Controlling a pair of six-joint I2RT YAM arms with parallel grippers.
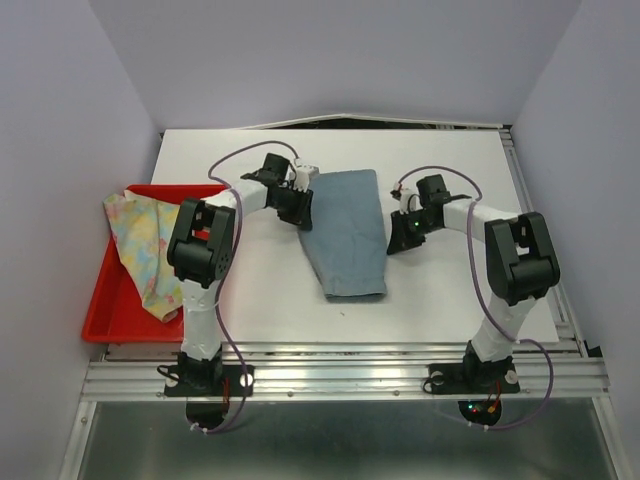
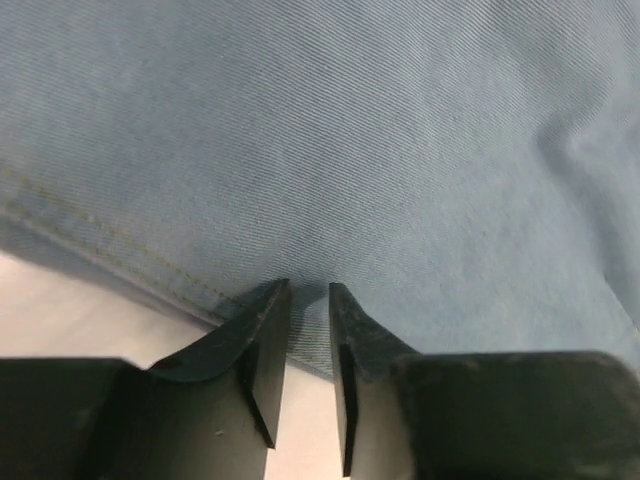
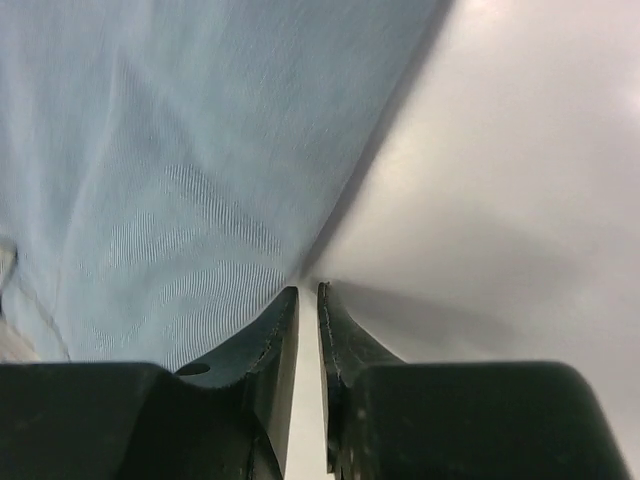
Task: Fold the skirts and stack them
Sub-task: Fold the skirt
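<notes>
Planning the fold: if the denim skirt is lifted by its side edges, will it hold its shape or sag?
Probably sags: the denim skirt lies flat with soft creases, so it looks floppy. Its twill weave looks matte, so likely not slippery.

The denim skirt point(image 1: 345, 235) at the centre of the top view is a pale, washed blue. It is plain, with a fine diagonal twill weave that shows in both wrist views. A tan stitching line point(image 2: 110, 235) follows its hem at the left of the left wrist view. The floral skirt point(image 1: 145, 245) at the left edge is pastel yellow with pink and green blotches. The tray point(image 1: 100, 315) there is bright red, and the surface point(image 1: 460, 290) is white. The left arm point(image 1: 200, 250) and right arm point(image 1: 520, 260) are black with white-wrapped sections and purple cables point(image 1: 440, 172). The left hand point(image 1: 298, 205) and right hand point(image 1: 403, 235) are black. The walls point(image 1: 330, 60) are pale lilac-grey.
</notes>
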